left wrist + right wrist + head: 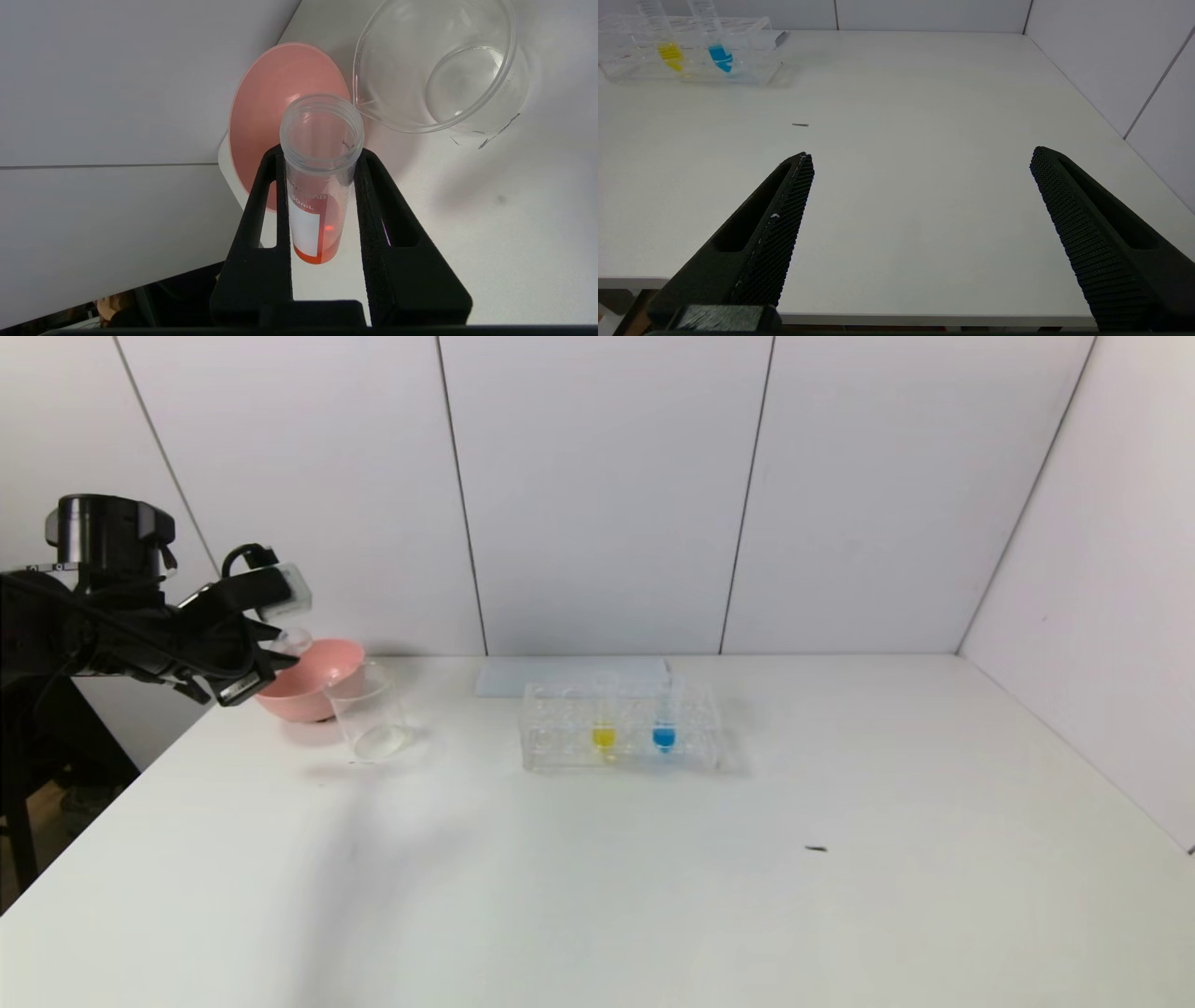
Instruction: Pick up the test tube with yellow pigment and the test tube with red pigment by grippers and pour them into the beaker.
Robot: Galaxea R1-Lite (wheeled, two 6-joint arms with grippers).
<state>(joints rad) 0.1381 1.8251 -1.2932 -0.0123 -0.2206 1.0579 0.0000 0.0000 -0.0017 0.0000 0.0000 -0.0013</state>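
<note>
My left gripper [266, 658] hangs above the table's far left corner, shut on the test tube with red pigment [317, 186]; its mouth [294, 639] points toward the pink bowl. A little red-orange liquid sits at the tube's round bottom. The clear beaker [372, 714] stands just right of the gripper, holding only clear contents; it also shows in the left wrist view [439, 70]. The test tube with yellow pigment [604, 721] stands in the clear rack [621, 728], also seen in the right wrist view [668, 44]. My right gripper [920, 186] is open, over the table's near edge.
A pink bowl [313, 683] sits behind the beaker, partly under my left gripper. A blue-liquid tube [664, 723] stands in the rack beside the yellow one. A flat pale sheet [569, 674] lies behind the rack. A small dark speck [816, 848] lies mid-table.
</note>
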